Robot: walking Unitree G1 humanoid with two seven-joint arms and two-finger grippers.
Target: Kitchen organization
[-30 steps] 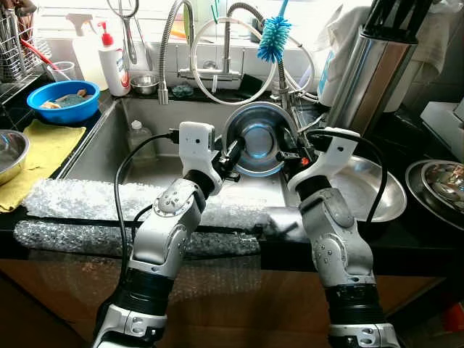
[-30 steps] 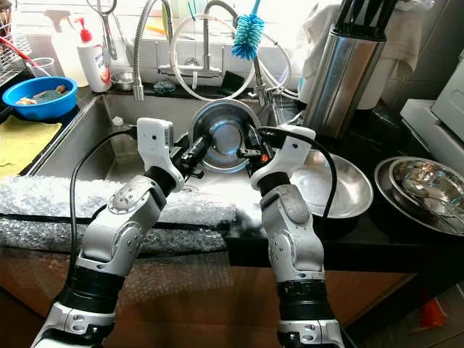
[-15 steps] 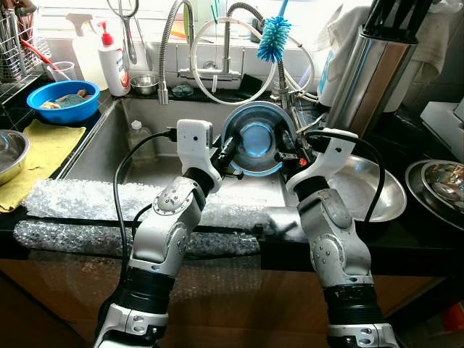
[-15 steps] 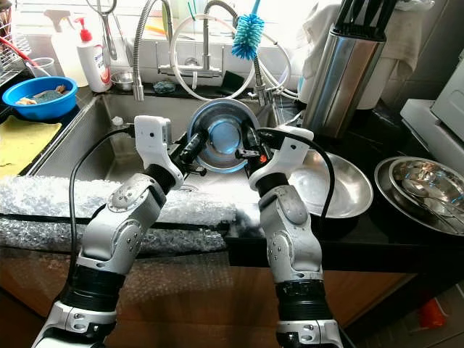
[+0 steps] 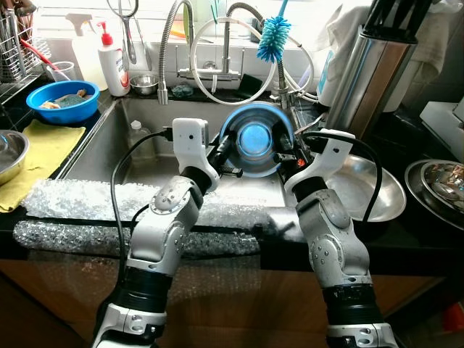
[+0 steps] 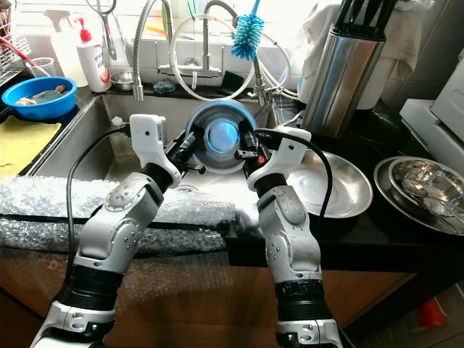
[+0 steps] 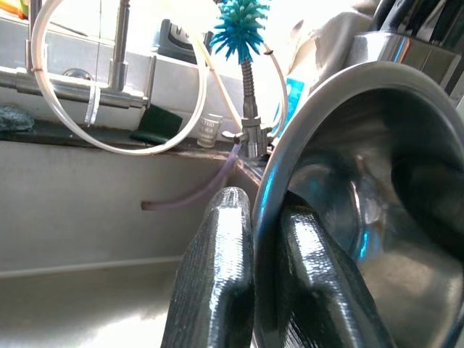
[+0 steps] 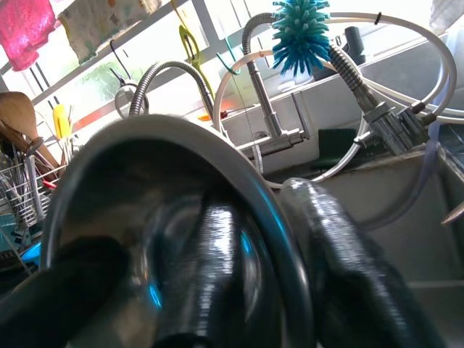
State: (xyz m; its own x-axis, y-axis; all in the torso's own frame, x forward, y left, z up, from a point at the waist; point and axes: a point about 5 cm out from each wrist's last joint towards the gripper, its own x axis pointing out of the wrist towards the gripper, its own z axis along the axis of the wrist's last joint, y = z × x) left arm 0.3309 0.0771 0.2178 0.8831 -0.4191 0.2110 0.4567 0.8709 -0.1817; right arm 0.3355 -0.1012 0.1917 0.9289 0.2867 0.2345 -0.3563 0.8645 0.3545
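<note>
A steel bowl (image 5: 255,141) is held tilted on edge over the sink (image 5: 138,145), its hollow facing me. My left gripper (image 5: 223,154) is shut on the bowl's left rim, one finger (image 7: 210,283) outside and one inside. My right gripper (image 5: 286,156) is shut on the right rim, with the rim (image 8: 283,239) running between its two fingers (image 8: 341,261). Both arms reach forward over the counter edge.
A large steel bowl (image 5: 377,187) lies on the counter at right, more bowls (image 5: 438,185) farther right. A knife block (image 5: 366,69) stands behind. Bubble wrap (image 5: 94,199) covers the front counter edge. A blue bowl (image 5: 64,100), a soap bottle (image 5: 114,61) and the faucet hoses (image 5: 217,51) line the sink's back.
Both grippers have tipped the bowl more upright, so its hollow faces me more squarely.
</note>
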